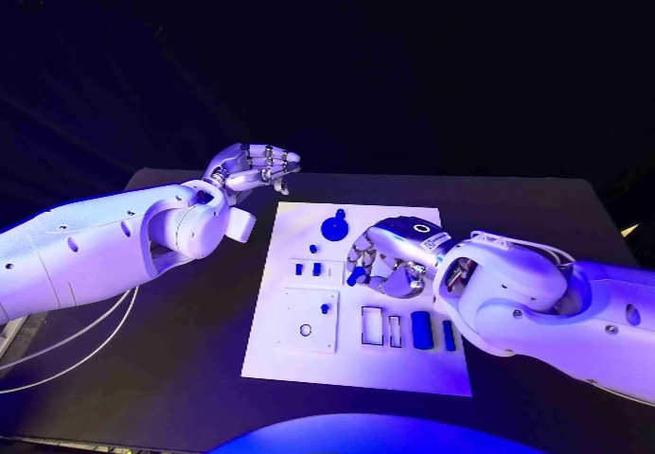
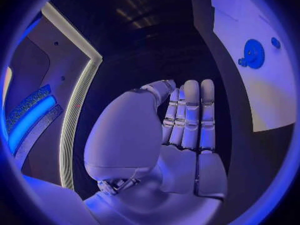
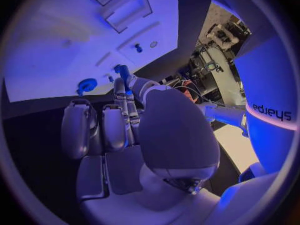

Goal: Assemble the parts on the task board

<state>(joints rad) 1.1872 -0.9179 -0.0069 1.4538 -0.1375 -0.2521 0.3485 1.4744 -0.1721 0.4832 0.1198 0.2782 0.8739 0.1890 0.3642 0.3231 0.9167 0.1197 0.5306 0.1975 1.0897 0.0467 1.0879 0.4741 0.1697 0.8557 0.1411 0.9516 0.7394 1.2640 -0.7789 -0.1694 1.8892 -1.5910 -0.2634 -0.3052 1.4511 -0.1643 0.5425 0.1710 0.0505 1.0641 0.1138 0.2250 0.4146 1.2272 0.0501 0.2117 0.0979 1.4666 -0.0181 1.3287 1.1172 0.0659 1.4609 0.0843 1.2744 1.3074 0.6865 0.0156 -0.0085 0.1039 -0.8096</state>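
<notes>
The white task board (image 1: 358, 364) lies mid-table. My right hand (image 1: 389, 255) hovers over its middle and pinches a small blue part (image 1: 356, 276) between thumb and a finger; the right wrist view shows that part (image 3: 122, 72) at the fingertips, above the board (image 3: 56, 45). A round blue disc (image 1: 334, 227) sits at the board's far end, with three small blue pieces (image 1: 308, 269) nearer. A blue peg (image 1: 325, 308) stands in a square white plate (image 1: 309, 342). Two blue bars (image 1: 420, 329) lie at the near right. My left hand (image 1: 253, 168) is raised beyond the board's far left corner, fingers together, holding nothing.
Two rectangular slots (image 1: 371, 324) lie beside the blue bars. The black table (image 1: 191, 378) runs round the board. Grey cables (image 1: 55, 350) hang from my left arm at the near left. The left wrist view shows the blue disc (image 2: 253, 52) and the board (image 2: 262, 100).
</notes>
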